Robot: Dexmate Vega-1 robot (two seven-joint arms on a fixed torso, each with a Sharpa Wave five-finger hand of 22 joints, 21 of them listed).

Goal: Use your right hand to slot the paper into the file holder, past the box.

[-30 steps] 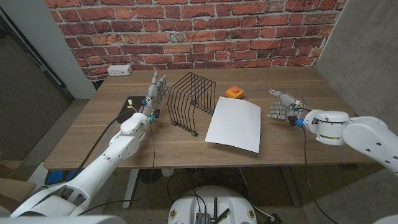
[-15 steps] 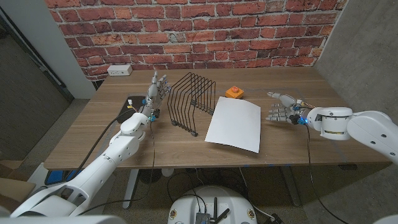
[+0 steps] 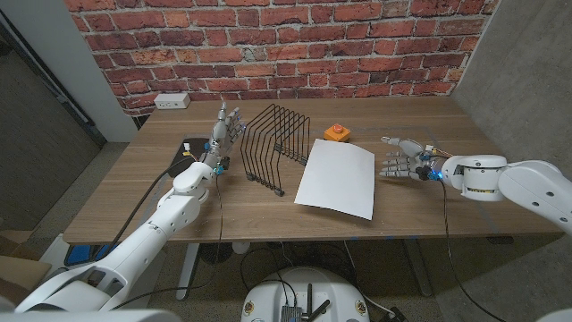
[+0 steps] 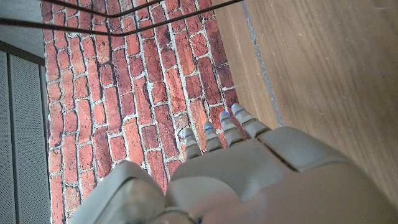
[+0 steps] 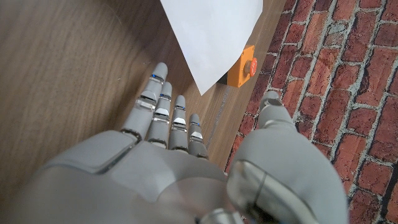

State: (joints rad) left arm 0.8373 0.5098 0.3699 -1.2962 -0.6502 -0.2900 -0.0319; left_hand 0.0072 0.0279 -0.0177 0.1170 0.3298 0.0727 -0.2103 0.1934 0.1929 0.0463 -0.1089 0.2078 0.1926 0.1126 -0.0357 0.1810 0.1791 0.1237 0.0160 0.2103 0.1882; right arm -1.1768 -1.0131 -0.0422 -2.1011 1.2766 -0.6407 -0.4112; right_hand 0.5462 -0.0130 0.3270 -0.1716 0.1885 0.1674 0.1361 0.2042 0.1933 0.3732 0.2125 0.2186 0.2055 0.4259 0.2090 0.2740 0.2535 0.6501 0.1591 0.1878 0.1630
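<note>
Paper (image 3: 336, 180) is seen lying bowed on the worktop (image 3: 429, 210), just beside the file holder (image 3: 275, 147) on its right-arm side, one edge close to the holder's wire base. Orange box (image 3: 337, 133) sits at the paper's far corner, touching or nearly touching it, cannot be told which. Right hand (image 3: 402, 159) is held apart from the paper on the side away from the file holder, fingers spread and pointed toward the sheet, nothing gripped; in the right wrist view the fingertips (image 5: 160, 70) are seen short of the paper's edge. Left hand (image 3: 226, 128) is held upright on the other side of the file holder, fingers straight and close together, nothing held. White power strip (image 3: 171, 101) is seen near the brick wall (image 3: 295, 49)
</note>
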